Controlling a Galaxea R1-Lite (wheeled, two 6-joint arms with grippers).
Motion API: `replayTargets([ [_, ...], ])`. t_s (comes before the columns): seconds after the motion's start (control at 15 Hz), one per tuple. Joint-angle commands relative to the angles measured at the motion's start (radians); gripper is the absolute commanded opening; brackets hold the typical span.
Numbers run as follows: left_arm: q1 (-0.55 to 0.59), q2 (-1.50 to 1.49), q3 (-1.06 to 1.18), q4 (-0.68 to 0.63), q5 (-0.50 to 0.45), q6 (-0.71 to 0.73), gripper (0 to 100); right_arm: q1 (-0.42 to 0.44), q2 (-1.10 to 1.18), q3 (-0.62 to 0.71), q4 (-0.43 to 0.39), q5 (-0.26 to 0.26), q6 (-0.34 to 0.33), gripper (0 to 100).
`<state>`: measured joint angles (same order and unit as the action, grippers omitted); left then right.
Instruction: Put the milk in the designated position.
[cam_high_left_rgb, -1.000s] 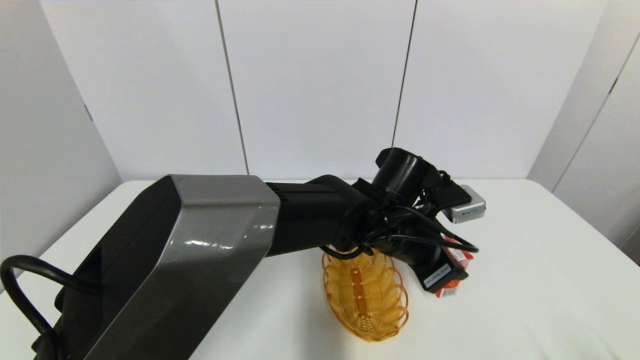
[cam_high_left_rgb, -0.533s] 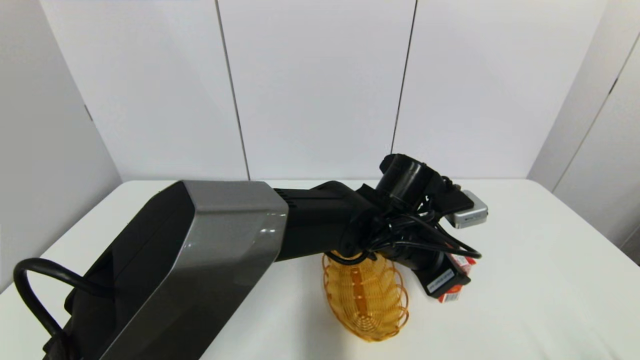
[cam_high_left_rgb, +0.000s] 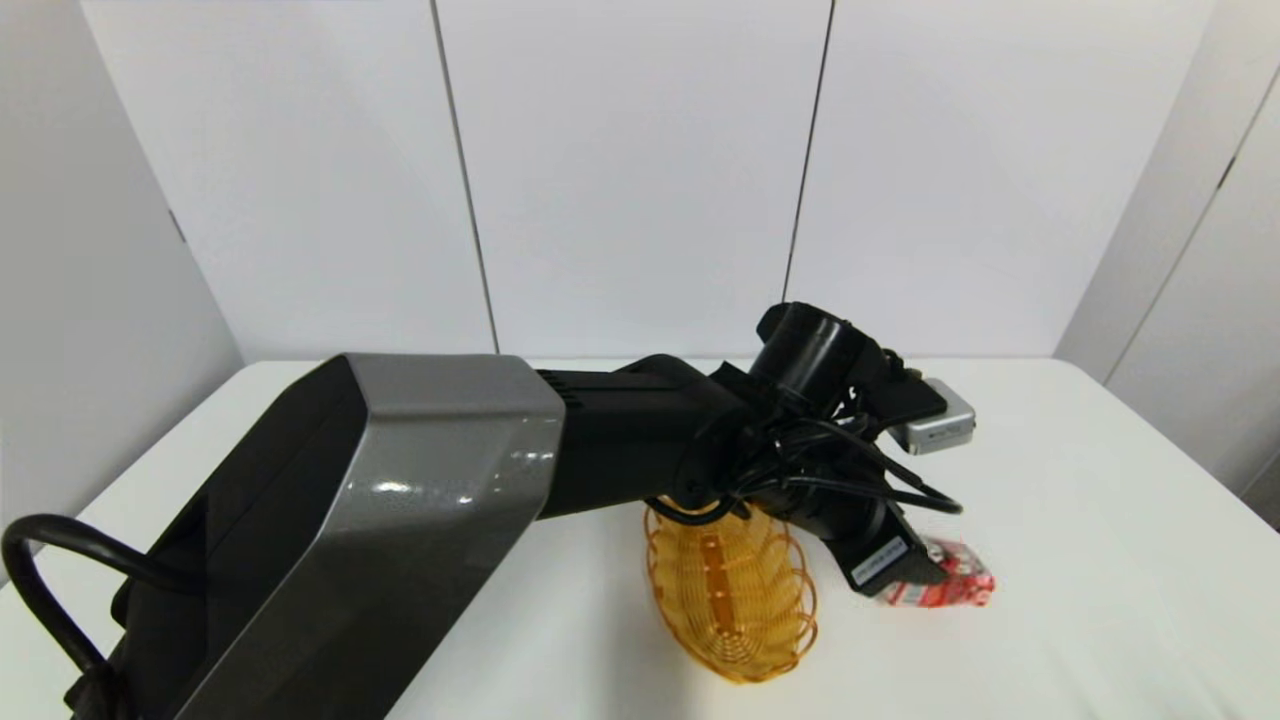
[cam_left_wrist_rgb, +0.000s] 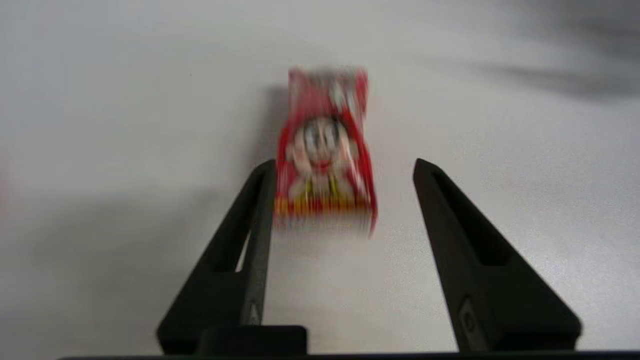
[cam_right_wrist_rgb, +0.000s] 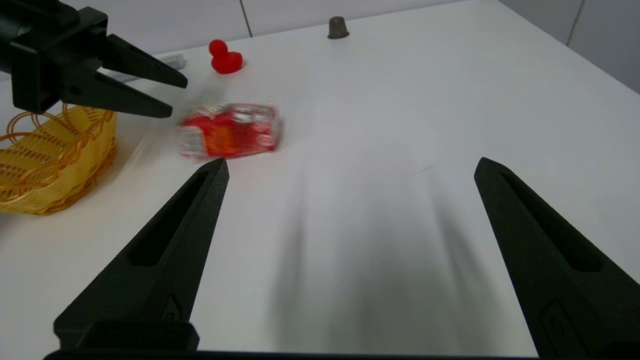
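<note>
The milk (cam_high_left_rgb: 942, 587), a small red carton with a cartoon face, lies on its side on the white table just right of the orange wire basket (cam_high_left_rgb: 730, 600). It is blurred in the wrist views. My left gripper (cam_left_wrist_rgb: 345, 164) hangs open over it; the milk (cam_left_wrist_rgb: 325, 150) shows between the two fingers and beyond their tips, with a gap only on the right. From the right wrist view, the left gripper (cam_right_wrist_rgb: 172, 97) is above and beside the milk (cam_right_wrist_rgb: 230, 130), not touching it. My right gripper (cam_right_wrist_rgb: 351, 162) is open and empty, low over the table, nearer to me.
The basket (cam_right_wrist_rgb: 50, 160) stands beside the left gripper and holds nothing that I can see. A red toy duck (cam_right_wrist_rgb: 225, 59) and a small grey cup-shaped thing (cam_right_wrist_rgb: 338, 27) sit farther back. The left arm (cam_high_left_rgb: 400, 520) covers much of the table's left half.
The milk was half hidden behind the left gripper. It now lies flat on the table, farther right and lower in the picture. The left wrist has shifted only slightly.
</note>
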<state>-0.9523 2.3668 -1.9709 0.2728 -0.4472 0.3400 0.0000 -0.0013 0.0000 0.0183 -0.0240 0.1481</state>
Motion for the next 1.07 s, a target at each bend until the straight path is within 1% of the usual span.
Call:
replayTargets([
  [0.07,0.001,-0.011,0.003,0.003,-0.002,0.002,100,0.000,0.001,0.000,0.000,-0.001,0.001,100],
  [0.4,0.001,-0.032,0.003,0.009,-0.001,0.001,100,0.000,0.001,0.000,0.000,-0.001,0.001,100],
  [0.53,0.001,-0.066,0.003,0.036,0.001,-0.010,100,0.000,0.001,0.000,0.000,-0.001,0.001,100],
  [0.6,0.003,-0.098,0.006,0.057,0.012,-0.016,100,0.000,0.001,0.000,0.000,-0.001,0.001,100],
  [0.8,0.015,-0.207,0.017,0.132,0.091,-0.026,100,0.000,0.001,0.000,0.000,-0.001,0.001,100],
  [0.93,0.041,-0.297,0.046,0.181,0.104,-0.021,100,0.000,0.001,0.000,0.000,-0.001,0.001,100],
  [1.07,0.078,-0.397,0.112,0.183,0.107,-0.021,100,0.000,0.001,0.000,0.000,-0.001,0.001,100],
])
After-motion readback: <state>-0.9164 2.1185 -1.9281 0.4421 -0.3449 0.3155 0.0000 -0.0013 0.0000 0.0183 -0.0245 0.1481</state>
